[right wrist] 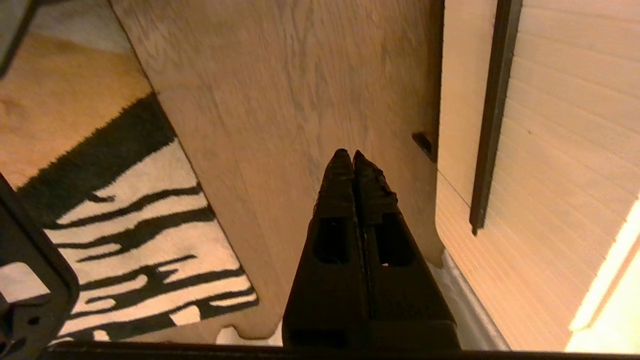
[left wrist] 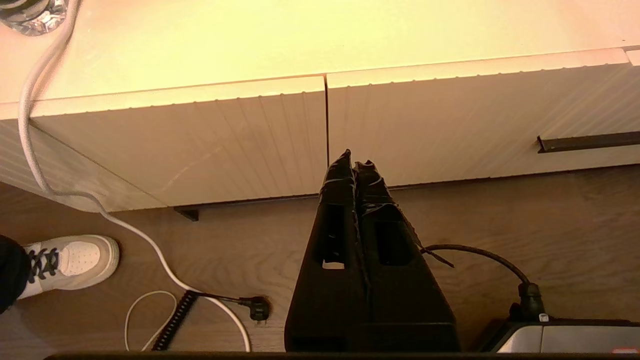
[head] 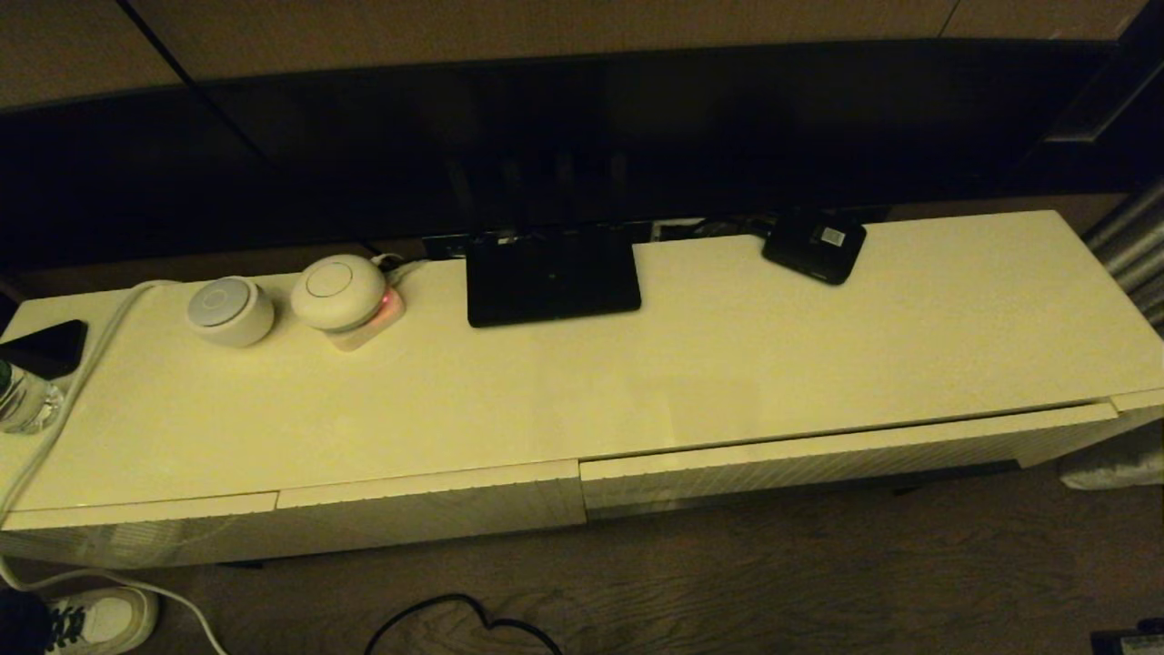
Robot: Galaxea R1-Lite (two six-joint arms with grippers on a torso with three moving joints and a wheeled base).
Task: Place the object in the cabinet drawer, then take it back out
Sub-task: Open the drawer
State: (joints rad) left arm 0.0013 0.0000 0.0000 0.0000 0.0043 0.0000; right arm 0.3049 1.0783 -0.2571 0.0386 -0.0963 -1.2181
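Observation:
The object is out of view in every frame. The cabinet drawer [head: 818,459] is the wide ribbed cream front on the right half of the cabinet; none of its interior shows. In the left wrist view my left gripper [left wrist: 354,157] is shut and empty, well above the floor, pointing at the seam between the shorter drawer front [left wrist: 225,145] and the cabinet drawer [left wrist: 450,115]. My right gripper [right wrist: 348,152] is shut on nothing above the wooden floor, with the ribbed cabinet drawer front [right wrist: 560,150] beside it. Neither gripper shows in the head view.
On the cabinet top [head: 637,382] lie a flat black router [head: 552,277], a small black box [head: 815,244] and two white round devices [head: 230,310]. A white cable [head: 55,409] trails off the left end. A shoe [left wrist: 70,260], floor cables and a striped rug [right wrist: 125,225] lie below.

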